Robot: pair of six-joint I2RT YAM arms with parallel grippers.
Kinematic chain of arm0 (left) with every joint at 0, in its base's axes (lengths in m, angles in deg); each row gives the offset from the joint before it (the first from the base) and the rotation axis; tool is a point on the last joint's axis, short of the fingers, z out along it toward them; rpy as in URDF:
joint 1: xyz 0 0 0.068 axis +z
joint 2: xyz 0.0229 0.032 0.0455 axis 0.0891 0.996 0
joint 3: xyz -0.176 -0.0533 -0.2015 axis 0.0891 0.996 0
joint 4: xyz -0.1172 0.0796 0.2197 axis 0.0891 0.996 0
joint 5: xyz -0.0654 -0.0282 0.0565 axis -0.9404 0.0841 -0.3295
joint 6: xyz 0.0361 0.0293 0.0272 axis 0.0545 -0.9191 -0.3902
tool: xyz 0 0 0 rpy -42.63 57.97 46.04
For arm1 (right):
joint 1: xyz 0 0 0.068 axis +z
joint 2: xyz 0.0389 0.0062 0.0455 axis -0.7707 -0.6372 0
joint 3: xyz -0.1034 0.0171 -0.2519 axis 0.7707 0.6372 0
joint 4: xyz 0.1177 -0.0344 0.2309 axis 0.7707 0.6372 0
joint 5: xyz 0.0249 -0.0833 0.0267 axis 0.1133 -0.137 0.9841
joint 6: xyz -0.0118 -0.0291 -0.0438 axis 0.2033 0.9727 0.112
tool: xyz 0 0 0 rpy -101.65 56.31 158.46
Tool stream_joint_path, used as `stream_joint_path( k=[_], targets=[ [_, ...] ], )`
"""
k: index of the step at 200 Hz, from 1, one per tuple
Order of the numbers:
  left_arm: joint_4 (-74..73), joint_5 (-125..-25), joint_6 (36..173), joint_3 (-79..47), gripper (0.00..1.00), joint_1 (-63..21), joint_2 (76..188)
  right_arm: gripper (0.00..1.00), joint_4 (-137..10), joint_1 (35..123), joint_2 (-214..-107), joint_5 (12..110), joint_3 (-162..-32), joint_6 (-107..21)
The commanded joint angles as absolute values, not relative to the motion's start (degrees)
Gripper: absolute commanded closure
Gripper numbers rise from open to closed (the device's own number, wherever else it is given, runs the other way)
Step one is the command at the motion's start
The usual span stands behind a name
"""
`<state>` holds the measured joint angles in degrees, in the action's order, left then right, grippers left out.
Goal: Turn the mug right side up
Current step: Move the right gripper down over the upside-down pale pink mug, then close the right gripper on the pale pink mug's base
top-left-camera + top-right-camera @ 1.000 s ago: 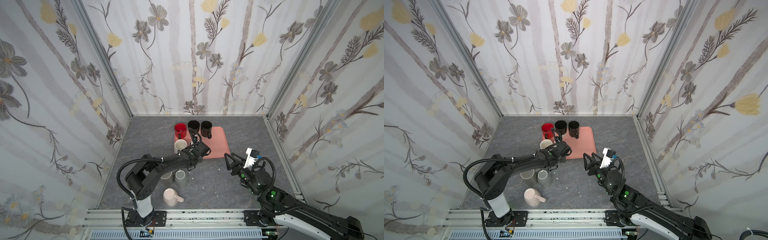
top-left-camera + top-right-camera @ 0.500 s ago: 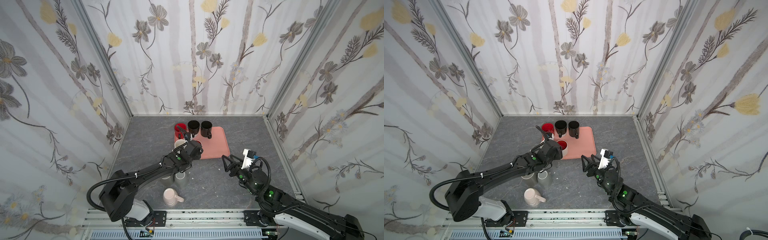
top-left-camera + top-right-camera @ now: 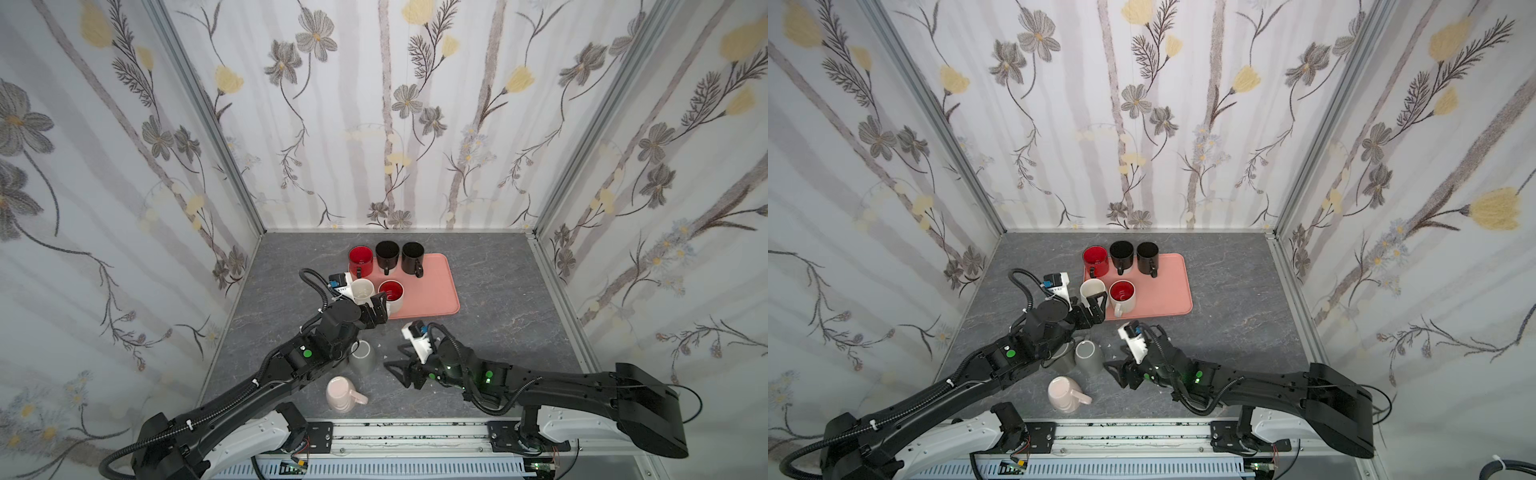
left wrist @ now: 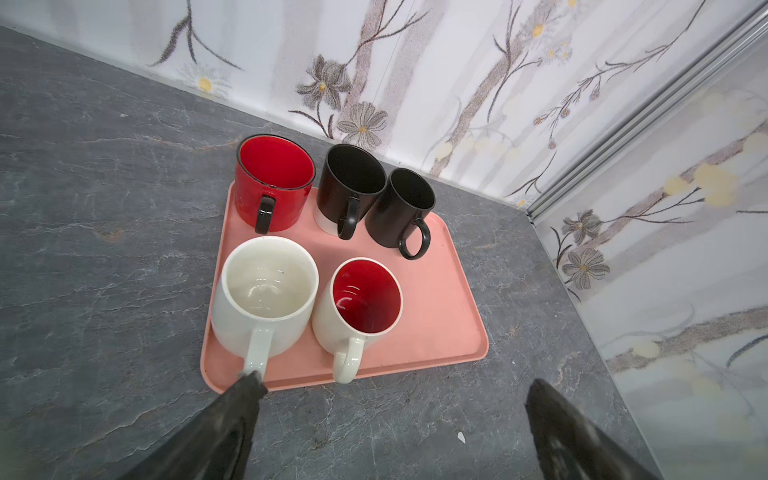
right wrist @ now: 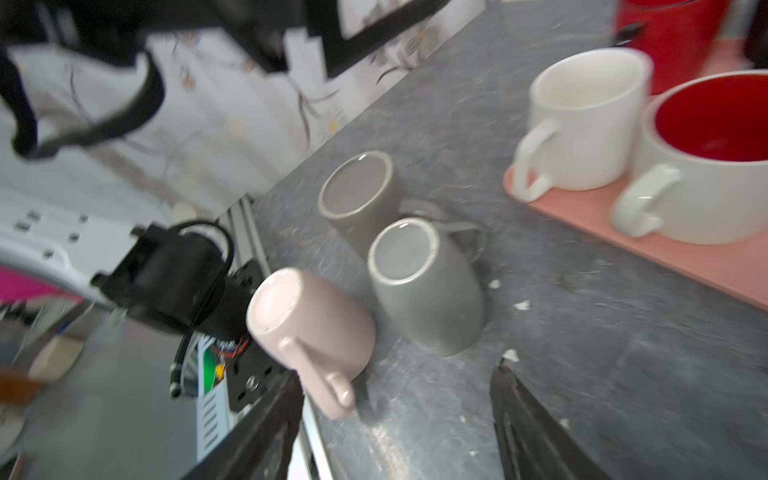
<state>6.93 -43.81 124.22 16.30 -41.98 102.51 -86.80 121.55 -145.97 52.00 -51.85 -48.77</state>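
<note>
So five mugs (image 4: 266, 282) are already upright on the tray (image 4: 449, 316); two grey mugs (image 5: 424, 286) and a pink mug (image 5: 307, 320) sit upside down just off its near edge. The left gripper (image 4: 392, 384) and right gripper (image 5: 397, 374) are both open and empty.

I have the left arm (image 3: 266, 374) stretched far forward and in toward the middle, with the left gripper (image 3: 381, 305) held high and its jaws spread wide; in its wrist view the fingers (image 4: 232, 415) sit well apart. The right arm (image 3: 540, 380) lies low, angled toward the centre, the right gripper (image 3: 395, 375) pointing left with its jaws parted
</note>
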Motion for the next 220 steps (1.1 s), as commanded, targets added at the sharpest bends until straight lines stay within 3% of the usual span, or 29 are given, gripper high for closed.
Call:
stream_joint_path(
  k=[1, 89, 172, 220],
  targets=[
    [5.58, -40.95, 124.93, 17.38, 0.0, -41.73, 99.86, 0.3, -83.53, 125.1, -151.46, 54.81, -55.15, -41.62],
    [6.64, -37.02, 126.16, 22.88, 0.0, -40.94, 90.49, 0.46, -81.2, 132.35, -167.64, 50.04, -66.24, -35.93],
    [7.51, -37.41, 125.89, 23.15, 0.0, -40.0, 89.22, 0.6, -79.74, 135.23, -172.93, 42.02, -69.2, -31.71],
    [7.46, -38.12, 126.16, 23.11, 0.0, -39.69, 89.46, 0.75, -80.38, 135.92, -173.66, 37.39, -69.73, -29.43]
  ],
)
